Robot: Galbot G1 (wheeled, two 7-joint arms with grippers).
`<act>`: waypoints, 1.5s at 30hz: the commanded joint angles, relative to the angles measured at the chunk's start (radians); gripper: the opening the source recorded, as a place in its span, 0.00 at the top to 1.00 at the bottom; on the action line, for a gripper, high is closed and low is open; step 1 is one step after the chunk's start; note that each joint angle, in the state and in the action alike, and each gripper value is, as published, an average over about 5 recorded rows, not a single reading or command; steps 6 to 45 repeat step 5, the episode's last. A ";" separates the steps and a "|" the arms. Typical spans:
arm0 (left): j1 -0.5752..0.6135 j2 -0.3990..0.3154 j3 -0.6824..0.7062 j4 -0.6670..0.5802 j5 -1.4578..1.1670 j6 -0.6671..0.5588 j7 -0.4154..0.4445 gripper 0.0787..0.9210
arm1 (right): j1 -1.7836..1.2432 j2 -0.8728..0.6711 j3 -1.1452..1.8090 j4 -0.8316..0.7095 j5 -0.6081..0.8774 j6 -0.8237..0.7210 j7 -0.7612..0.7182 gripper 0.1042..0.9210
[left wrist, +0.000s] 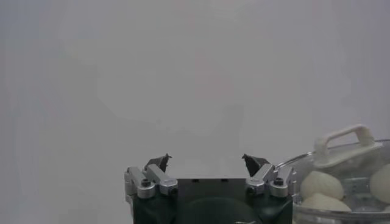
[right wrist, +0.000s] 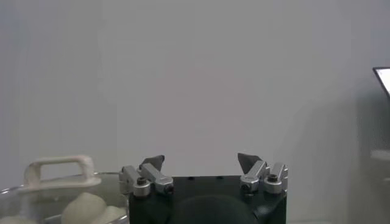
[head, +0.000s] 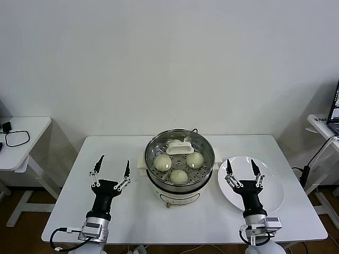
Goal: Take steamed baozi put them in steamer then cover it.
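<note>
White wall is filling the background behind a white table (head: 132, 211), with other furniture showing partly at both side edges of the head view. Near the middle of the table, toward its far edge, the steamer (head: 180, 186) is sitting on its cream base. Inside it the baozi (head: 179, 176) are lying on the perforated floor: three are showing clearly, one toward the left side, one toward the right side and one toward the near side; a fourth at the far side is mostly hidden. A glass lid (head: 180, 152) with a white handle is resting over the pot, and the buns are showing through it. Whether the lid is seated evenly all round is hard to tell from the head view. Just right of the steamer a white plate (head: 270, 198) is lying on the table with nothing on it.

Both arms are reaching in over the near edge, grippers pointing level toward the far wall. The left gripper (head: 113, 165) is held above the table to the left of the steamer, fingers spread wide and holding nothing. The right gripper (head: 242, 168) is held above the plate, likewise spread wide and holding nothing. Neither is touching the steamer. In both wrist views the lid handle and buns are showing beside the spread fingertips.
</note>
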 commanded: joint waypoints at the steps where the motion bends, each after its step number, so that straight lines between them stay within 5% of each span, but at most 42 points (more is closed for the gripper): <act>1: 0.011 0.005 -0.009 -0.004 -0.016 -0.005 0.003 0.12 | -0.033 -0.005 0.009 0.022 0.004 -0.009 0.000 0.12; 45: 0.016 0.009 -0.011 -0.004 -0.016 -0.007 0.004 0.12 | -0.043 -0.006 0.013 0.030 0.008 -0.015 -0.001 0.12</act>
